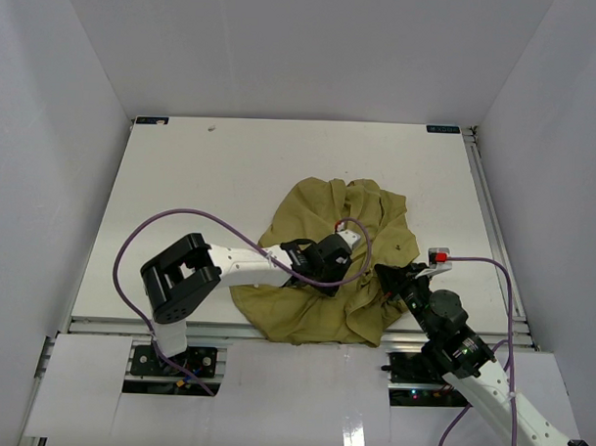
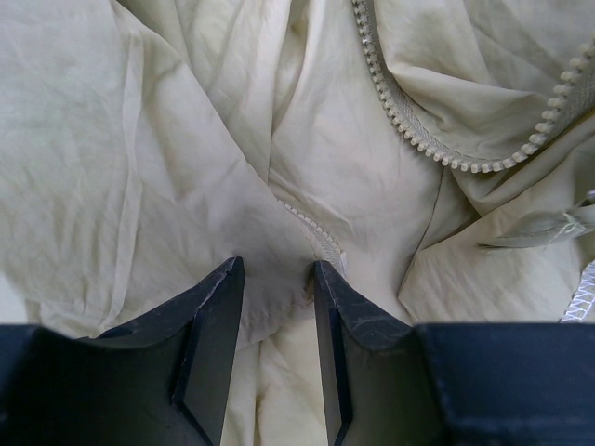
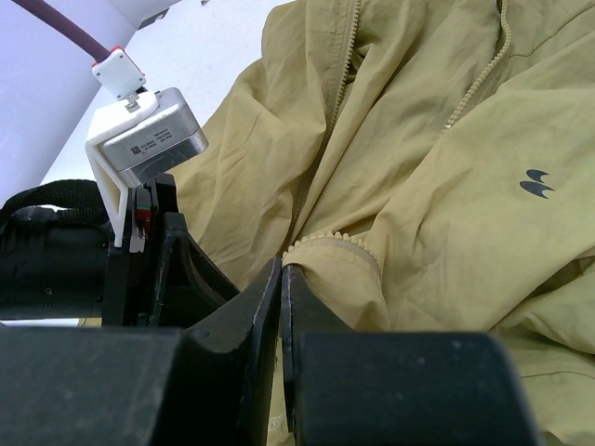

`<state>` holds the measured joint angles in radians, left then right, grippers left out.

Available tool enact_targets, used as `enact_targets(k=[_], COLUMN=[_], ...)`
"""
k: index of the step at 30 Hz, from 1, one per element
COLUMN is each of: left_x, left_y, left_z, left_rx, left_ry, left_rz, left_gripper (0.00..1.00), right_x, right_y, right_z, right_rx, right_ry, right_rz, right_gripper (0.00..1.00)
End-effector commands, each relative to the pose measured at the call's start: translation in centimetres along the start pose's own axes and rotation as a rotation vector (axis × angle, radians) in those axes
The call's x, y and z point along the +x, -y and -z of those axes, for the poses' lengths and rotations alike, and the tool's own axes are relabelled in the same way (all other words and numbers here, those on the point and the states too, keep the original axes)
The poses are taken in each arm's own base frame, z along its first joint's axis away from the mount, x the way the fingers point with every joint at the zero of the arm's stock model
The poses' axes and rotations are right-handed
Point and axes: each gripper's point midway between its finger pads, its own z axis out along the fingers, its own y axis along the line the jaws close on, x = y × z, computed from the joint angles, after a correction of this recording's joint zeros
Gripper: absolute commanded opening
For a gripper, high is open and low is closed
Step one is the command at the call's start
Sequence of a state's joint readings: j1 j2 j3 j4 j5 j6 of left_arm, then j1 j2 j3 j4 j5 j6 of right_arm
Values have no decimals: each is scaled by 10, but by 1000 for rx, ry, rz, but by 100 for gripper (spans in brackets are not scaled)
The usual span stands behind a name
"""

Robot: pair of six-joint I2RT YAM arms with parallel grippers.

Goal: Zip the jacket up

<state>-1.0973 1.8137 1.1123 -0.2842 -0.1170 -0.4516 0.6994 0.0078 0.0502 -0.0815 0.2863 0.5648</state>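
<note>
The olive-yellow jacket [image 1: 318,214] lies crumpled at the table's near middle, its front open and its zipper teeth [image 2: 409,130] curving apart. My left gripper [image 1: 354,256] is pressed down onto the jacket [image 2: 139,139]. Its jaws stand apart [image 2: 276,279] astride a stitched hem fold, with the bottom end of a zipper tape at the right finger [image 2: 330,297]. My right gripper [image 3: 282,269] is shut on the jacket's [image 3: 446,186] toothed zipper edge [image 3: 335,240], right next to the left gripper [image 3: 177,251]. In the top view the right gripper [image 1: 386,277] sits at the jacket's right side.
The white table [image 1: 231,182] is walled in white on three sides, with a metal rail [image 1: 489,220] along its right edge. Purple cables [image 1: 141,237] loop over both arms. A small dark logo [image 3: 537,184] marks the jacket's chest.
</note>
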Motion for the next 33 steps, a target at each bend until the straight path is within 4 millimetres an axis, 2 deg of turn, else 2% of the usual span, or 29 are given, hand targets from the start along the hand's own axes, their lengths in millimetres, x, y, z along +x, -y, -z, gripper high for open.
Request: enact_targets(k=[1, 10, 18, 21, 23, 27, 31, 33], left_x=[-14, -19, -10, -9, -10, -10, -13, -18], left_y=[6, 9, 7, 3, 3, 2, 1, 1], left_z=[4, 8, -3, -4, -2, 0, 4, 7], left_rx=[-5, -12, -33, -48, -52, -51, -61, -57], left_ry=[26, 37, -3, -6, -1, 2, 23, 38], left_rz=[22, 41, 44, 44, 46, 51, 60, 66], left_gripper=[47, 47, 43, 36, 28, 20, 2, 0], right_x=[-48, -51, -52, -52, -51, -50, -49, -49], right_y=[-23, -24, -24, -24, -23, -23, -22, -22], right_z=[12, 13, 14, 14, 13, 13, 13, 13], right_rx=[-89, -90, -91, -91, -91, -91, -88, -86], right_ry=[174, 181, 183, 182, 180, 180, 177, 177], right_rz=[-24, -16, -10, -10, -10, -12, -12, -12], right_gripper=[8, 8, 8, 8, 8, 8, 8, 8])
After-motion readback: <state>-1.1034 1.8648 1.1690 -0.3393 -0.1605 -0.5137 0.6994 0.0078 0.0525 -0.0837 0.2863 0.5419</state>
